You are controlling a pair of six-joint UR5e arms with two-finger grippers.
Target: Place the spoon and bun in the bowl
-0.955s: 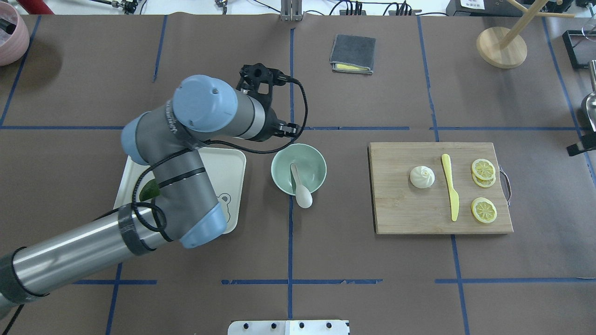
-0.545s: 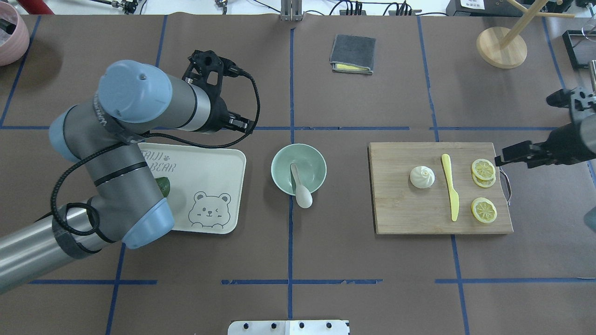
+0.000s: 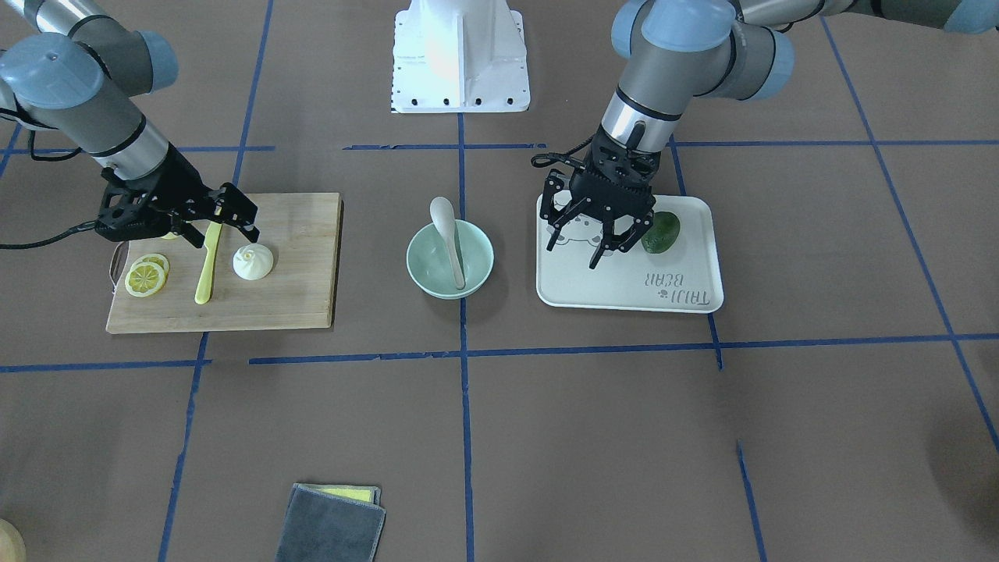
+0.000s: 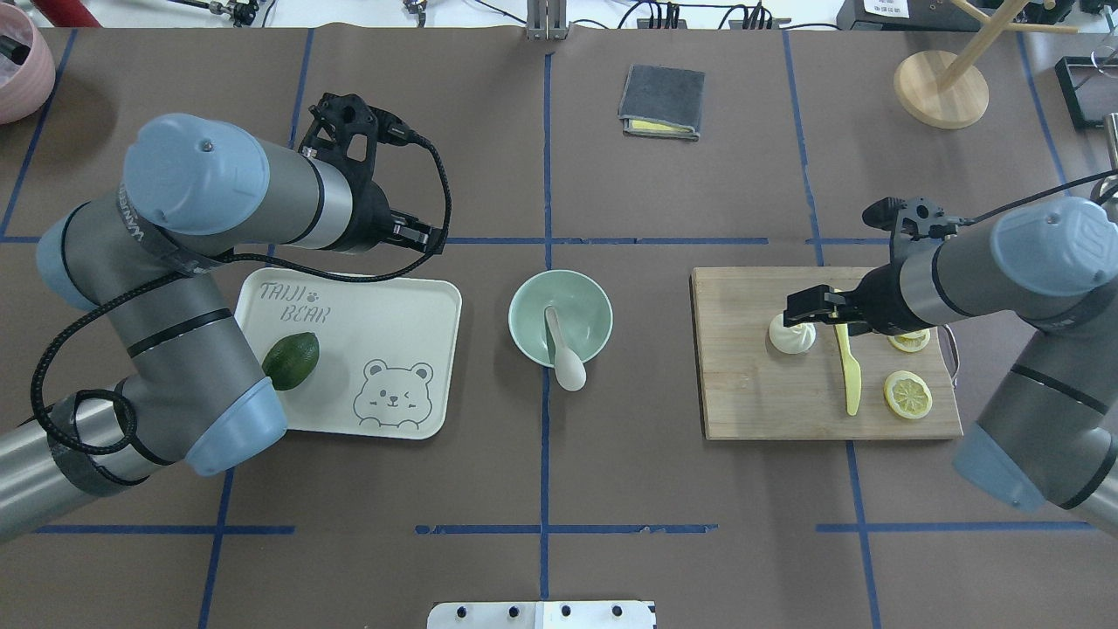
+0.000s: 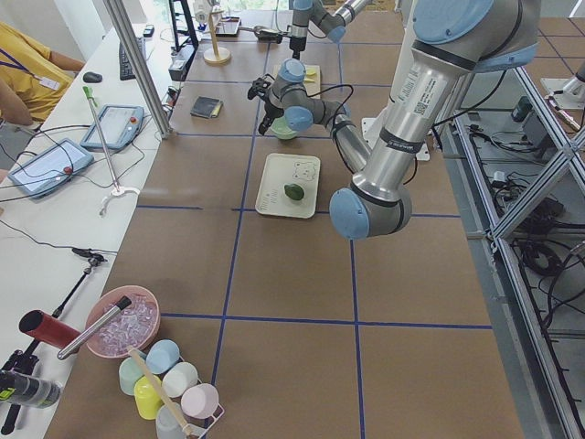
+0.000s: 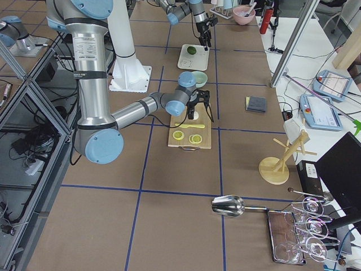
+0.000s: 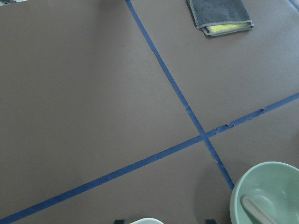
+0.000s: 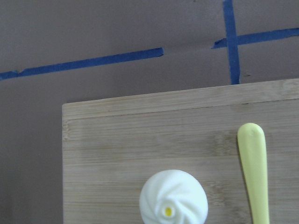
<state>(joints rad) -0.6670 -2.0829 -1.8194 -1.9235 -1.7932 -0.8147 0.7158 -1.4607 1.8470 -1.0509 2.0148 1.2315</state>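
Progress stands at about half, by my reckoning. The pale off-white, glossy soup spoon (image 4: 563, 349) lies in the round, mint-green glossy bowl (image 4: 561, 273) at the middle of the bench. Its handle points down inside and its scoop is propped over the rim. I would count that part done, though the spoon leans on the edge rather than lying fully inside.

The small, round white steamed bun (image 3: 253, 262) with its pleated top sits on the rectangular wooden cutting board (image 3: 296, 289). It is well apart from the bowl and just beside a yellow plastic knife (image 3: 207, 269).

The right end effector (image 3: 224, 234) hangs over the bun with its fingers spread apart and nothing between them. The left end effector (image 3: 574, 256) hovers above the cream rectangular tray (image 3: 624, 297), likewise spread and empty, near a dark green avocado (image 3: 661, 232).

What is left, as I see it, is to close on the bun, carry it across and set it down in the bowl alongside the spoon.
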